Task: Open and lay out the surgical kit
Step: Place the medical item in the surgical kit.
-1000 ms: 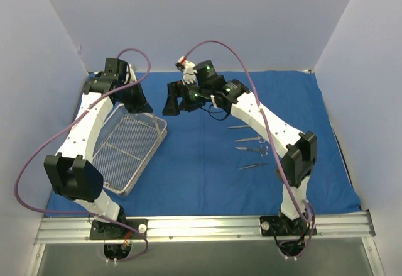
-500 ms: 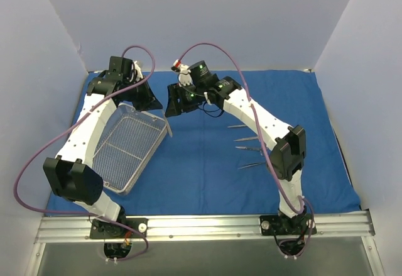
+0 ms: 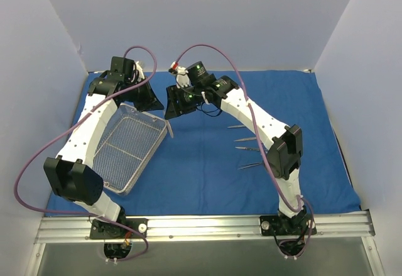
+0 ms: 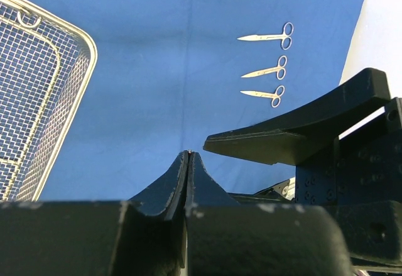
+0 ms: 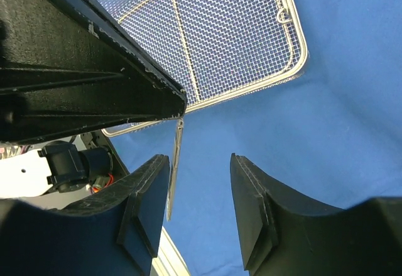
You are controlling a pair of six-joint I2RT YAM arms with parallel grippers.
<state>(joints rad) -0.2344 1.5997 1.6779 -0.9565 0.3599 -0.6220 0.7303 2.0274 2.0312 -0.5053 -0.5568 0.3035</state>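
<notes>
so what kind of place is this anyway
Probably a robotics lab test cell, not a real operating room: plain walls box in a blue cloth holding a wire-mesh tray and steel scissors, with a metal rail in front.

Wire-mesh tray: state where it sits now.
Top view: the wire-mesh tray sits on the left side of the blue cloth, beside the left arm, opposite the instruments.

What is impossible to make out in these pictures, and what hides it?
Left wrist view: the shut left gripper hides what it holds; the wire-mesh tray is cut off by the left edge.
Right wrist view: the thin steel instrument is seen edge-on, its top inside the left gripper; its kind is unclear.
Top view: the laid-out instruments have handles hidden under the right arm.
</notes>
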